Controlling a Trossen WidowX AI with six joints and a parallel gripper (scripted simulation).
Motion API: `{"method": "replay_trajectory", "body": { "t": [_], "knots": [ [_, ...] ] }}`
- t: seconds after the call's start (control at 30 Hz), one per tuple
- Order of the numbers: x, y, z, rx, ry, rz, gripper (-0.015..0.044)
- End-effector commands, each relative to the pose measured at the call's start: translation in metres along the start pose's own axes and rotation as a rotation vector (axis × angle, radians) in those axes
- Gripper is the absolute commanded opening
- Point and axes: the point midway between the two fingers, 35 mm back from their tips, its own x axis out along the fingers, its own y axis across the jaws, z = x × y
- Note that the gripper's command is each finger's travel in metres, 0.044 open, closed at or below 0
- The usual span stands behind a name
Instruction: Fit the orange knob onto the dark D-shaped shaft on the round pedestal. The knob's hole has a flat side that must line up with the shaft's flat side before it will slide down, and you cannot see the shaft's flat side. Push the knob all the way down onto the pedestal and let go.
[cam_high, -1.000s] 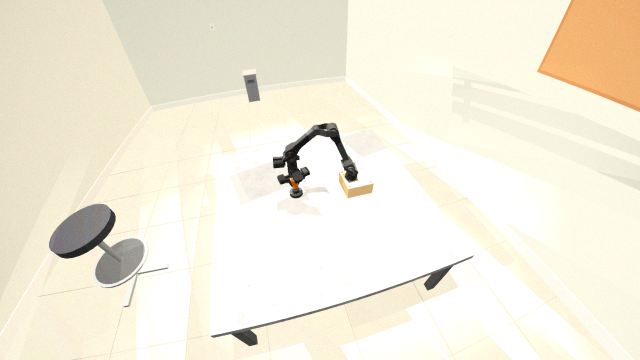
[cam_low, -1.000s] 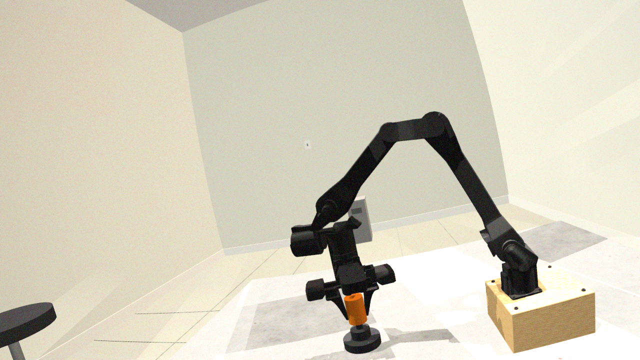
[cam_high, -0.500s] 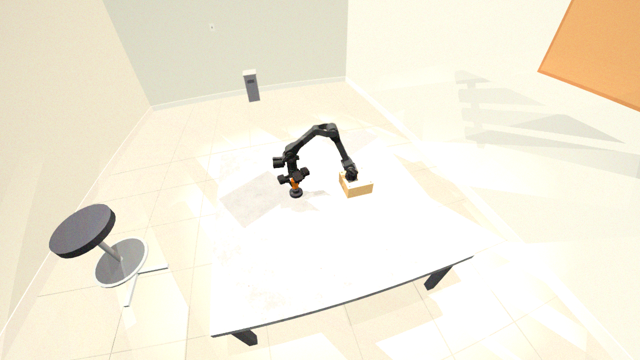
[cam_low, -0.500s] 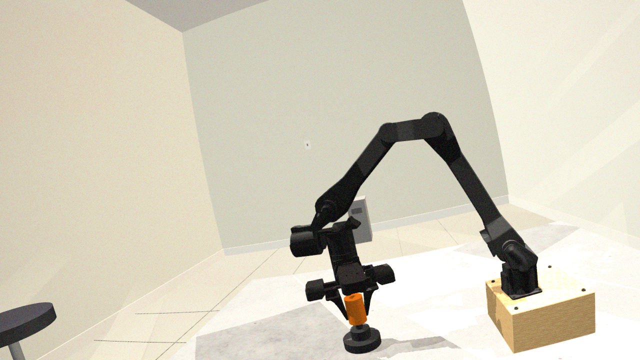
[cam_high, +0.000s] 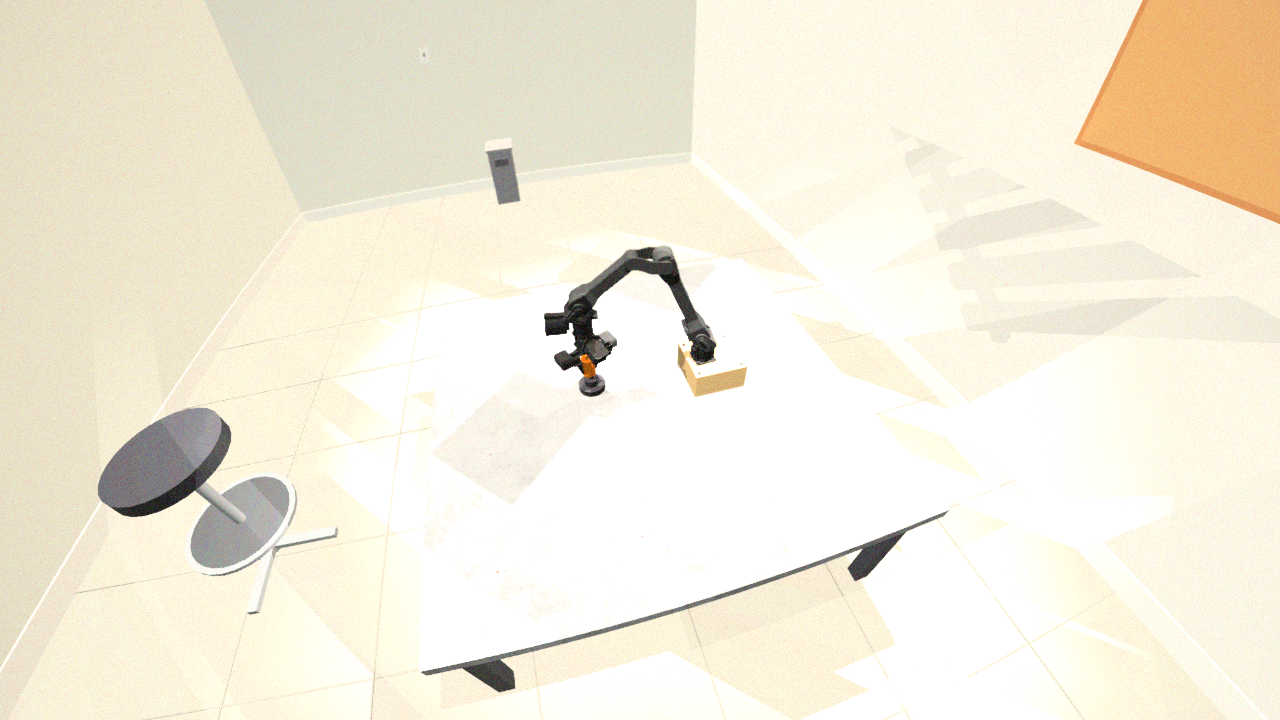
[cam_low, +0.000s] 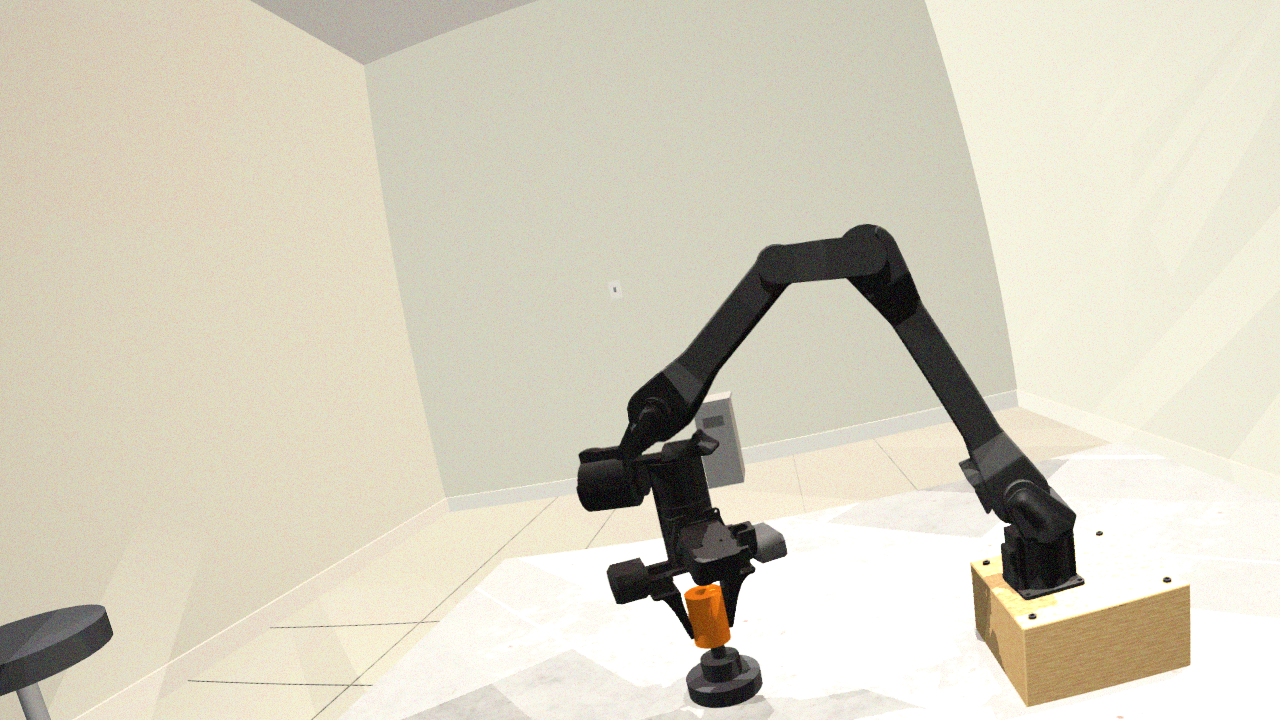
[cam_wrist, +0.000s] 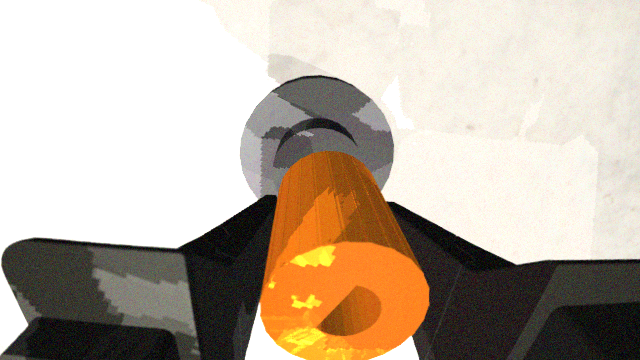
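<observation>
The orange knob is held slightly tilted above the dark round pedestal. My gripper is shut on the knob, one finger on each side. In the exterior view, a short piece of the dark shaft shows between the knob's lower end and the pedestal's raised hub. The shaft's top is hidden, so I cannot tell whether it is in the hole. In the wrist view, the D-shaped hole shows in the knob's top, its flat side facing upper left.
The arm's base stands on a wooden block to the right of the pedestal, on the white table. A dark round stool stands left of the table. A grey box is in the background.
</observation>
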Motion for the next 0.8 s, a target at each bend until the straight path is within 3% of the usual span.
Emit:
{"method": "replay_trajectory", "body": {
  "t": [0.0, 0.77],
  "knots": [
    [-0.0002, -0.0001, 0.0005, -0.043, 0.0, -0.004, 0.0],
    [0.004, 0.0008, 0.0008, -0.043, 0.0, -0.004, 0.0]
  ]
}}
